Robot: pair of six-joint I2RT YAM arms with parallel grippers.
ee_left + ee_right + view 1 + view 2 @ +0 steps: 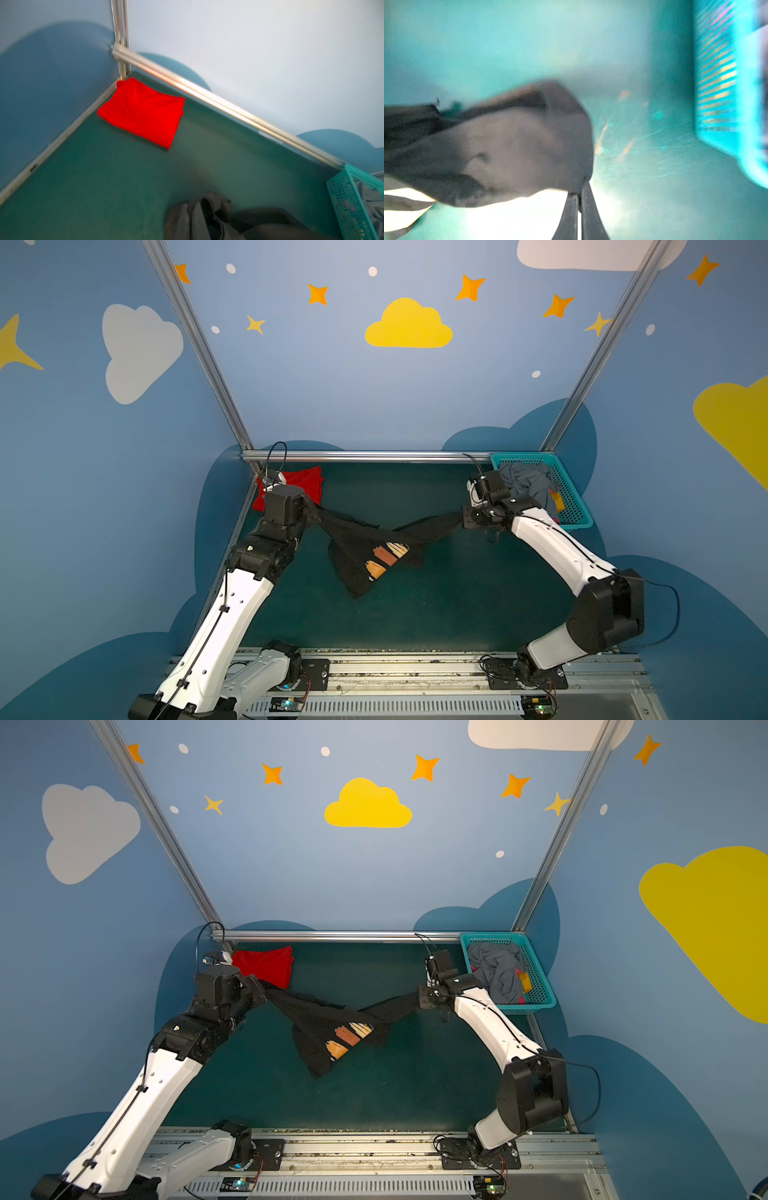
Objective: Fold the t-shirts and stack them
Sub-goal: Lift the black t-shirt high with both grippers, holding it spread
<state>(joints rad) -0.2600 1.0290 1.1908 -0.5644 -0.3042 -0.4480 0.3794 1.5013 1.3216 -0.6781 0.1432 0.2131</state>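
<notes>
Black shirt [374, 556] hangs slung between my two grippers, long axis left to right over the table [415, 614], middle sagging. Left gripper [312, 512] is pinched on one end, right gripper [579, 196] pressed together on a fold of the other, so neither arm is nearer. Red shirt [143, 116] lies folded in the far-left corner, just beyond my left wrist. Judgement: pull taut, then lay it flat mid-table.
</notes>
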